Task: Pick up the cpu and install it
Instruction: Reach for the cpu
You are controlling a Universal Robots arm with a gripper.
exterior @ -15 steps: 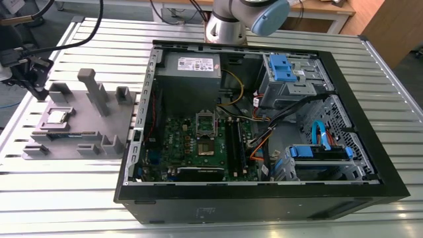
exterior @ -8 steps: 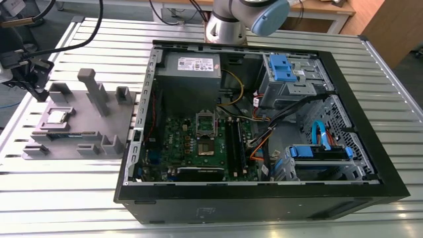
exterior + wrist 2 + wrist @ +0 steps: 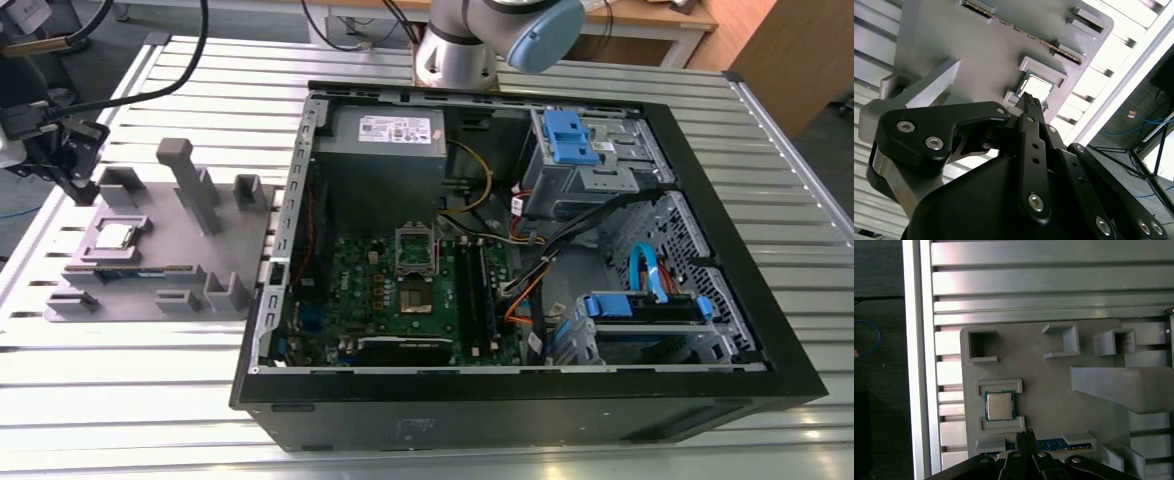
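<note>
Gripper point(image 3: 1026, 433) hovering closed and empty; cpu point(image 3: 999, 405) lying just beyond its tips. Likely light, rigid, fragile; opposite edges looking best for gripping.

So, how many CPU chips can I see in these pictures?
1. The cpu lies in its recess on the grey fixture, to the exterior view's left of the computer case. Another could be hidden inside the case.
</note>
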